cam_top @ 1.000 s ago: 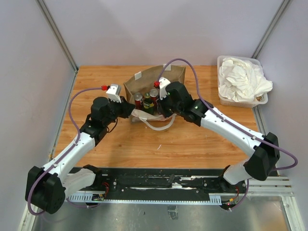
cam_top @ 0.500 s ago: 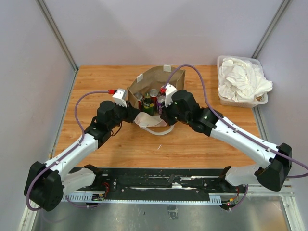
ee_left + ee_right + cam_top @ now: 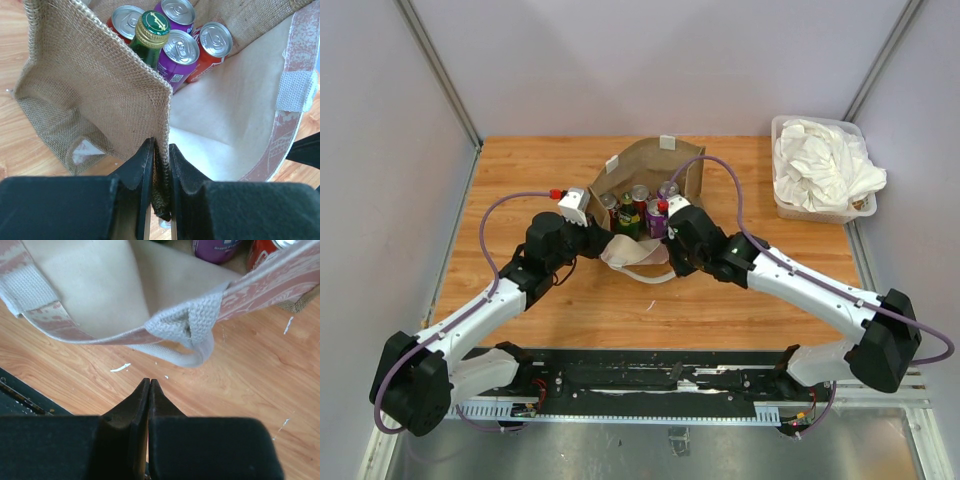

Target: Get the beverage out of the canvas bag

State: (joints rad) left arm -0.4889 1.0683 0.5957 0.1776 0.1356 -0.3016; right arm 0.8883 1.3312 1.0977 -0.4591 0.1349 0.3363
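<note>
**Q:** What does the overhead view show?

**A:** The canvas bag [image 3: 645,160] stands open on the wooden table [image 3: 570,300], tilted toward me. My left gripper [image 3: 598,236] meets its left wall. My right gripper [image 3: 670,252] sits at its front right corner, by the white handle [image 3: 645,270]. Drinks stand upright inside the bag. A clear bin [image 3: 800,213] of white cloth lies well to the bag's right.

**Q:** And your left wrist camera?

**A:** My left gripper [image 3: 160,175] is clamped on the top edge of the bag's [image 3: 90,85] burlap side wall, the cloth pinched between both fingers. Inside, at the bag's far end, are a green bottle [image 3: 153,25], two purple cans [image 3: 177,50] and two red cans [image 3: 212,42], packed touching. A white rim tab [image 3: 295,90] sits on the front edge.

**Q:** Your right wrist camera?

**A:** My right gripper [image 3: 149,390] is pressed closed with nothing between its fingers, over bare table [image 3: 240,390]. It is just short of the bag's patterned pink rim [image 3: 260,285] and not touching it. The handle [image 3: 185,325] loops down from that rim. Behind the rim, the bases of a purple can [image 3: 215,247] and a red can [image 3: 265,250] show.
</note>
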